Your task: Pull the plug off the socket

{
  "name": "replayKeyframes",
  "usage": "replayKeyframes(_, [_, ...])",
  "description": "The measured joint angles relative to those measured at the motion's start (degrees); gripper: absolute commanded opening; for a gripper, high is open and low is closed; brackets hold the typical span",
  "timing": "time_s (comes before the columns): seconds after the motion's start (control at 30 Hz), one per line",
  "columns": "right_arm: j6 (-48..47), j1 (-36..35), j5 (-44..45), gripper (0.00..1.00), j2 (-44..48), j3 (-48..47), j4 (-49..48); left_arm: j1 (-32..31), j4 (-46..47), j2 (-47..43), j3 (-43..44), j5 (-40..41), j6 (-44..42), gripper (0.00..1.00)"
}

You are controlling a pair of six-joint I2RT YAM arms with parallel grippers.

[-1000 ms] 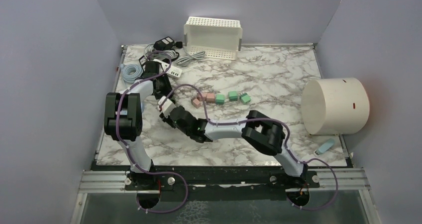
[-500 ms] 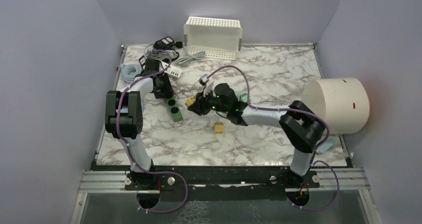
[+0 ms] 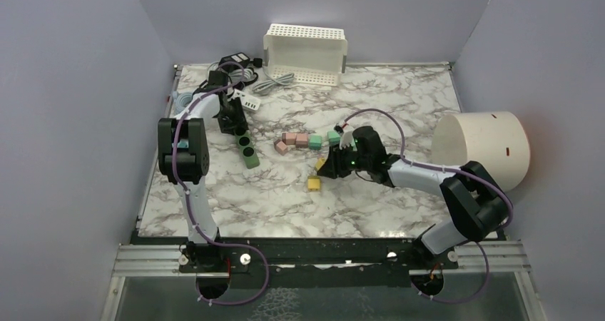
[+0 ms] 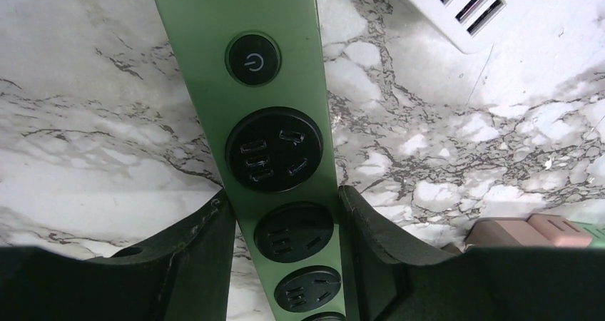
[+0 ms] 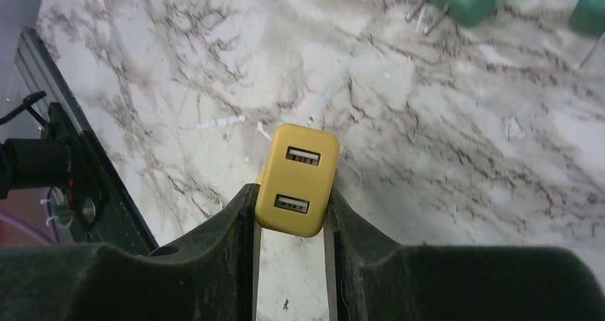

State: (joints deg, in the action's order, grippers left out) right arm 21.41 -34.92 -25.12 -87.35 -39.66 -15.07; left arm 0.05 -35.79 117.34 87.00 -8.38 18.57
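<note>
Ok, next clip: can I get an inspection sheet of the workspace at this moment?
Surface: marble table.
Job's things: green power strip, visible sockets empty; yellow plug apart from it.
Clutter: second yellow plug, pink adapters, green adapters, white basket, white cylinder.
Grippers: left gripper jaws clamp the strip; right gripper jaws hold the yellow plug.
Cables: tangle at far-left corner.
Surroundings: plain walls.

Smooth satin plastic on green power strip (image 4: pixel 214 50), round sockets (image 4: pixel 274 150) black plastic with faint sheen, yellow plug (image 5: pixel 295 182) smooth matt plastic, tabletop (image 3: pixel 399 107) marble-patterned and lightly glossy, white basket (image 3: pixel 305 46) at upper centre perforated plastic
</note>
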Motion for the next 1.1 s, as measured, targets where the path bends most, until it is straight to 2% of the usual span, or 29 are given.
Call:
replayKeyframes(0.07, [0.17, 0.04, 0.59, 0.30, 0.00, 0.35, 3.19, 0.17, -0.55, 0.70, 1.18, -0.11, -0.26, 0.53])
replayKeyframes(0.2, [1.14, 0.17, 2.03, 0.46, -0.13, -0.26, 6.29, 0.44, 1.11, 0.87, 1.42, 0.37, -1.42, 0.82])
replayKeyframes(0.27, [1.07, 0.35, 3.17, 0.52, -1.55, -1.68, 8.83, 0.92, 4.07, 0.98, 1.31, 1.11, -2.05, 0.91])
replayKeyframes(0.37, [1.01, 0.52, 3.67, 0.54, -5.49, -3.30, 12.09, 1.88, 6.86, -0.39, 0.33, 1.90, -2.69, 0.98])
replayKeyframes(0.47, [1.03, 0.81, 2.89, 0.61, -7.48, -5.20, 13.16, 2.60, 7.48, -3.17, -1.09, 2.03, -3.04, 0.99])
replayKeyframes(0.57, [0.96, 0.85, 2.60, 0.75, -8.02, -6.49, 14.08, 3.28, 7.58, -8.39, -2.99, 1.84, -3.23, 0.99])
replayKeyframes(0.67, [0.52, 0.72, 3.72, 0.84, -7.63, -7.23, 15.06, 3.76, 8.35, -18.18, -7.54, 1.81, -3.26, 0.99])
replayKeyframes(0.8, [-1.84, 0.76, 8.26, 0.85, -5.86, -8.09, 17.79, 4.83, 9.01, -31.89, -14.91, 2.27, -2.97, 0.99])
replayKeyframes(0.9, [-3.82, 0.79, 11.04, 0.85, -5.57, -11.96, 19.56, 9.11, 9.40, -40.00, -22.97, 2.58, -2.47, 0.99])
replayKeyframes(1.0, [-4.92, 0.11, 11.69, 0.85, -5.70, -17.68, 19.10, 17.11, 9.25, -43.87, -30.93, 3.78, -1.62, 0.99])
replayKeyframes(1.1, [-6.01, -2.10, 10.60, 0.84, -7.63, -25.03, 16.76, 21.92, 10.14, -44.98, -35.95, 4.15, -0.74, 0.98])
